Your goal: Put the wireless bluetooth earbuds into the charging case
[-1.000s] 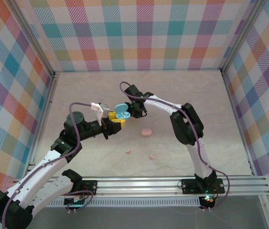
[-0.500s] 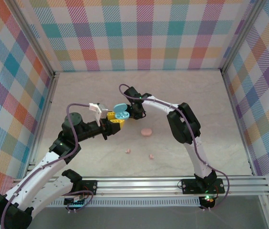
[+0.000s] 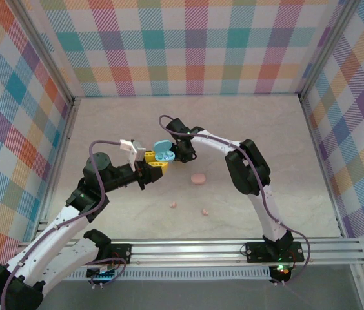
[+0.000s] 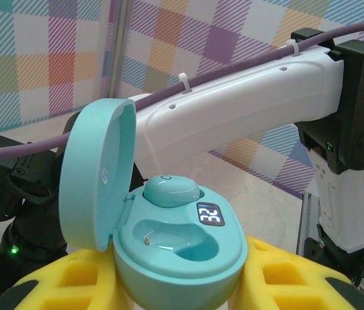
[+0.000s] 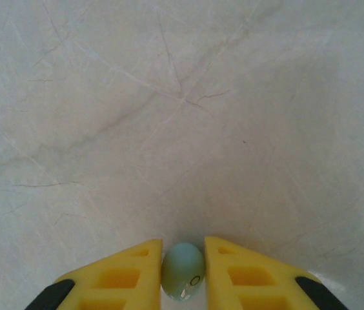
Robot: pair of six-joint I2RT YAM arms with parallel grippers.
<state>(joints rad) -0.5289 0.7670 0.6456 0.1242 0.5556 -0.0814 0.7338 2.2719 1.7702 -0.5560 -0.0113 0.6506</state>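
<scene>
The left gripper [image 3: 157, 161] clamps one open blue case [image 4: 182, 265] holding one smooth blue bud [image 4: 171, 191], the right gripper [image 5: 182, 250] pinches a second blue bud [image 5: 183, 271], and two pink buds [image 3: 173, 205] [image 3: 204, 211] lie toward the worktop's [image 3: 117, 123] near edge.

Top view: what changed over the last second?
The right arm edged left toward the open case; the right tool holds a blue bud. The left tool and case drifted slightly left. The pink case and two pink buds stayed put.
</scene>
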